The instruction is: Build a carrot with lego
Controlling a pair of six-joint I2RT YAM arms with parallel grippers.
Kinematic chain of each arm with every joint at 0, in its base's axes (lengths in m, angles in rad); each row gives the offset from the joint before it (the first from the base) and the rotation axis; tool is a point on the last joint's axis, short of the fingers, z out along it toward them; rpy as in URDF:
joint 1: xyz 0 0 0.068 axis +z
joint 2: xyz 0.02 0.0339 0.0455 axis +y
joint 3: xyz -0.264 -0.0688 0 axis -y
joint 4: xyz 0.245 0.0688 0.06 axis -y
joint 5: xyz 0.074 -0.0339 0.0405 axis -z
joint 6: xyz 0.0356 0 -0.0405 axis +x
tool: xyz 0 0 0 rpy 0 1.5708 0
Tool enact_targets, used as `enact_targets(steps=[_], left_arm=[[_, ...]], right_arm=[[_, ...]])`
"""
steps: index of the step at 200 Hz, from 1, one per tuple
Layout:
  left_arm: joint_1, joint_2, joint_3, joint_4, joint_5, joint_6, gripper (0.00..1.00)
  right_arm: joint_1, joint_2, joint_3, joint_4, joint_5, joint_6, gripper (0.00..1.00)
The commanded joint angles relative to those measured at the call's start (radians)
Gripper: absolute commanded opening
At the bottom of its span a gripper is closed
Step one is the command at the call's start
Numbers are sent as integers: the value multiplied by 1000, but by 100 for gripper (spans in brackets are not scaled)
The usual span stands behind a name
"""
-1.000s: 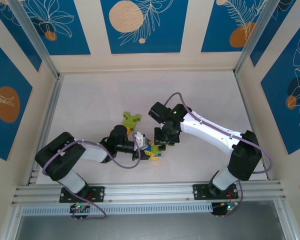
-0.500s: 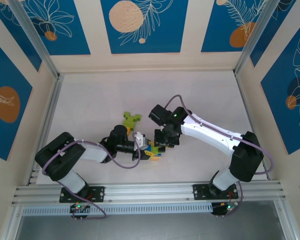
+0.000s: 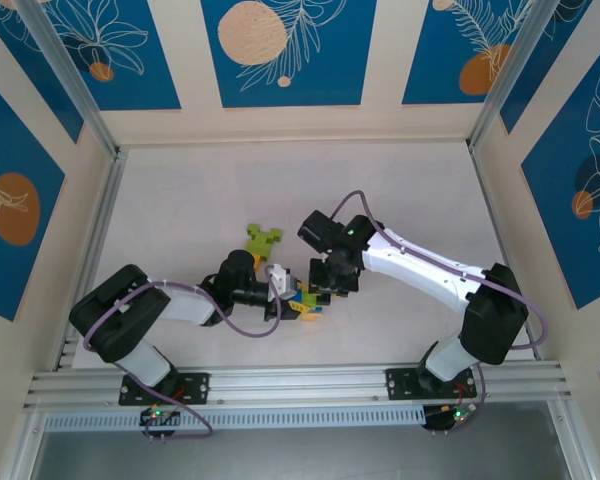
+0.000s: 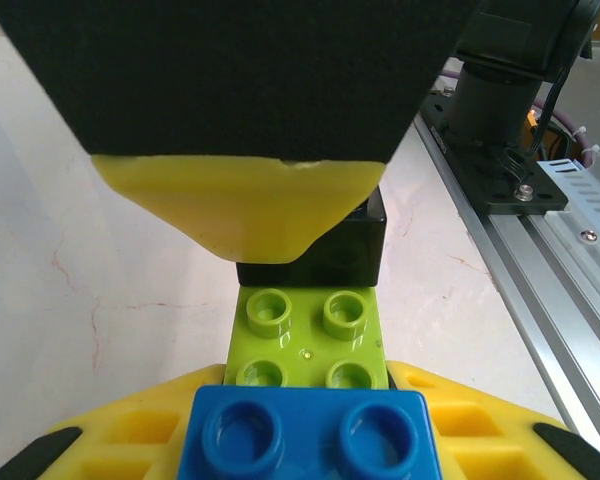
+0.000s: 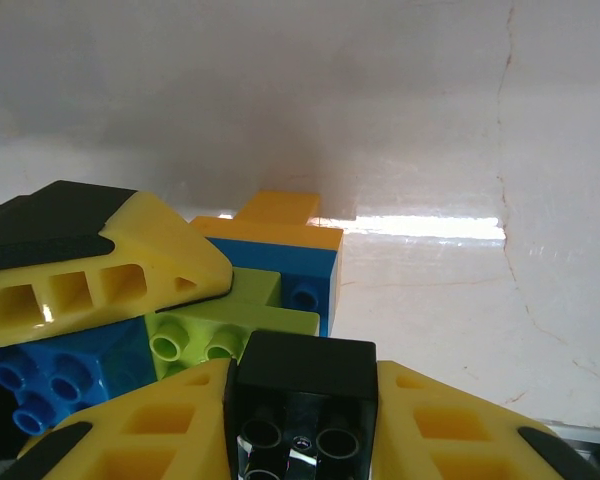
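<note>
A small lego stack (image 3: 305,303) sits low over the table between both arms. In the left wrist view my left gripper (image 4: 310,425) is shut on its blue brick (image 4: 310,440), and a lime green brick (image 4: 308,335) juts out past it. A black brick (image 4: 325,255) meets the green brick's far end. My right gripper (image 5: 300,405) is shut on that black brick (image 5: 300,375). The right wrist view also has the green brick (image 5: 230,322), blue bricks (image 5: 280,265) and an orange brick (image 5: 272,218) on top. From above, the left gripper (image 3: 283,290) points sideways at the stack and the right gripper (image 3: 325,288) points almost straight down.
A loose cluster of lime green bricks (image 3: 263,239) lies on the white table (image 3: 180,200) just behind the left gripper. Aluminium rails (image 3: 300,382) run along the near edge, and patterned walls close in the other sides.
The right arm has edged slightly; both grippers keep their hold and the stack stays where it was.
</note>
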State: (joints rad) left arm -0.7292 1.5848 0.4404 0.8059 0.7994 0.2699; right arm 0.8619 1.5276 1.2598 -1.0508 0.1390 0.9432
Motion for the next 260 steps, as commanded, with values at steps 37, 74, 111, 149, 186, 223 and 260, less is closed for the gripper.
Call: enact_targets(steps=[37, 74, 111, 149, 186, 223, 260], left_arm=[[3, -14, -8, -59, -28, 22, 37], [2, -12, -5, -60, -28, 23, 37], [3, -14, -7, -63, -27, 23, 37], [2, -10, -3, -66, -26, 23, 37], [1, -8, -3, -66, -28, 24, 37], [1, -8, -2, -68, -30, 25, 37], [1, -8, -5, -68, -35, 26, 37]], right_arm=[[19, 30, -31, -46, 39, 16, 33], [33, 52, 0, -74, 52, 8, 33], [44, 69, 12, -90, 59, 3, 33], [47, 71, 4, -89, 60, 3, 33], [51, 74, 11, -85, 54, -3, 34], [65, 47, 22, -27, 57, -14, 45], [77, -3, 39, -17, 100, -29, 59]])
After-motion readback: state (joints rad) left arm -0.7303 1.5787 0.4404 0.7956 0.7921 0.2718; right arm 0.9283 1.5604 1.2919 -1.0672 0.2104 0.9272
